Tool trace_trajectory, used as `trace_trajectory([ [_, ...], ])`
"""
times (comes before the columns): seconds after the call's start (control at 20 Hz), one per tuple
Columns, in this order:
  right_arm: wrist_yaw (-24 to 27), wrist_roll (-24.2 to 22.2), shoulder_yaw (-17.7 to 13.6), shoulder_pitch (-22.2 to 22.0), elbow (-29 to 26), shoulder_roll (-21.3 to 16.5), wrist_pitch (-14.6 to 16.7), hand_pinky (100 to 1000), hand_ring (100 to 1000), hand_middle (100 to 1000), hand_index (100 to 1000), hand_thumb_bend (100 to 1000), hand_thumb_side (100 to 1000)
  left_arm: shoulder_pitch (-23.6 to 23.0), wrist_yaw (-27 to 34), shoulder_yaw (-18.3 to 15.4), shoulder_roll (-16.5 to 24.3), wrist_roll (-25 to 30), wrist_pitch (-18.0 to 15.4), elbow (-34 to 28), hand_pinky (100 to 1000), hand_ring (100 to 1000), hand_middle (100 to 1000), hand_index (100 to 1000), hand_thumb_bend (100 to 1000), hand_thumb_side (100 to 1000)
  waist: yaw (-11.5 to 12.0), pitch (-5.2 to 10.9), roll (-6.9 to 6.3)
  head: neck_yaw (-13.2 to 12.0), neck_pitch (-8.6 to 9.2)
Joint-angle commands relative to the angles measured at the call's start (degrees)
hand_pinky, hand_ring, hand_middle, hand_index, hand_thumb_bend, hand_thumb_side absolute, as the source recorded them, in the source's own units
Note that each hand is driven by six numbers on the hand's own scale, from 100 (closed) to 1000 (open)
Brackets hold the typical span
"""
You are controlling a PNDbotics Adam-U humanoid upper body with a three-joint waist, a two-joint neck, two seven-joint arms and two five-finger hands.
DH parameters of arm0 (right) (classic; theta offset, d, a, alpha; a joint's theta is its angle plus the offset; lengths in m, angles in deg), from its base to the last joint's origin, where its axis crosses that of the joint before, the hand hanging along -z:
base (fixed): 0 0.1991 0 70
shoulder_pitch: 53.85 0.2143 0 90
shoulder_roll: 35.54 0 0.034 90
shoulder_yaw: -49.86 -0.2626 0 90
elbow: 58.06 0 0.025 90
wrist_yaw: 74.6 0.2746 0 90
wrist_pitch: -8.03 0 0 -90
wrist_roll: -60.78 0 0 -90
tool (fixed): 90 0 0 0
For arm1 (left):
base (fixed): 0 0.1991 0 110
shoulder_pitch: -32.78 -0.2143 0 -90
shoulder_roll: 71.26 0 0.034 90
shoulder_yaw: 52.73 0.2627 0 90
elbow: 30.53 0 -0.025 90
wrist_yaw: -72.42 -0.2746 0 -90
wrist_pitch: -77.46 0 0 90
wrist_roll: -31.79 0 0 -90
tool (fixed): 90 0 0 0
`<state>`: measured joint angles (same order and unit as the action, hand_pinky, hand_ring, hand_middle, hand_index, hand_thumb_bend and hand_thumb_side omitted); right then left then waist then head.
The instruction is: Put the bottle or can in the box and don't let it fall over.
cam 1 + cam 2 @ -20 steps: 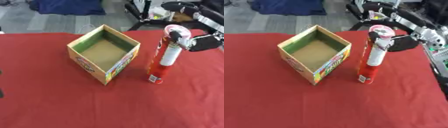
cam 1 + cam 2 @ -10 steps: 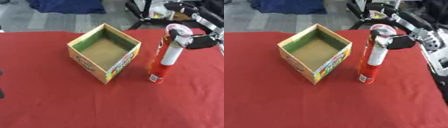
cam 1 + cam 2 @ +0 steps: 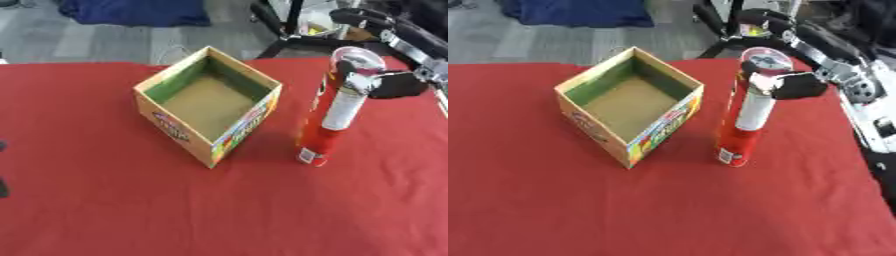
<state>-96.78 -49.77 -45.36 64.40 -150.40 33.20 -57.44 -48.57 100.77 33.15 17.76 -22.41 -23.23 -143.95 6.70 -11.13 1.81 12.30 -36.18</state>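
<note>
- Near edge: bare red tabletop [image 3: 219, 215] in front of the box; dark bits at the far-left edge, level w/ the box's near corner. Could be my left hand, can't tell, so no call on its fingers.
- Box [image 3: 210, 110] sits open-top, one corner toward me, inside empty, so nothing blocks the drop-in.
- Can [image 3: 745, 112], tall red tube w/ clear lid, stands on the tabletop just right of the box, apart from it, not in yet. It looks a bit tilted; tall + narrow, so I reckon it tips easily.
- Right hand [image 3: 798, 85] is against the can's top, right side, beyond the box. Contact looks likely, but whether the fingers are wrapped round it or resting is hidden; can't tell.
- Right arm runs off behind the box's far-right, partly cut off.
</note>
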Motion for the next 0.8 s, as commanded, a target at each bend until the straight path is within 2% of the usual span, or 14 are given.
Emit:
trace_trajectory([
  [0.05, -0.8, -0.6, -0.2, 1.1, 1.1, -1.0, 0.2, 975, 1000, 972, 994, 100, 589, 0.6, -0.3, -0.1, 0.2, 0.3, -0.1, -1.2, 509, 834, 854, 868, 100, 654, 0.1, 0.45, -0.04, 0.3, 0.39],
  [0.65, -2.2, -1.4, -0.4, 1.4, 4.7, -0.6, 2.7, 973, 1000, 967, 995, 100, 605, 0.6, -0.6, -0.1, 0.2, 0.6, -0.2, -1.2, 508, 834, 855, 864, 100, 655, 0.3, -0.06, -0.04, 0.4, 0.57],
  [0.8, -1.8, -1.9, -0.4, 1.4, 5.4, -0.4, 3.9, 933, 957, 960, 1000, 100, 615, 0.5, -0.7, -0.2, 0.2, 0.7, -0.2, -1.2, 508, 834, 855, 864, 100, 654, 0.3, -0.15, -0.07, 0.4, 0.46],
])
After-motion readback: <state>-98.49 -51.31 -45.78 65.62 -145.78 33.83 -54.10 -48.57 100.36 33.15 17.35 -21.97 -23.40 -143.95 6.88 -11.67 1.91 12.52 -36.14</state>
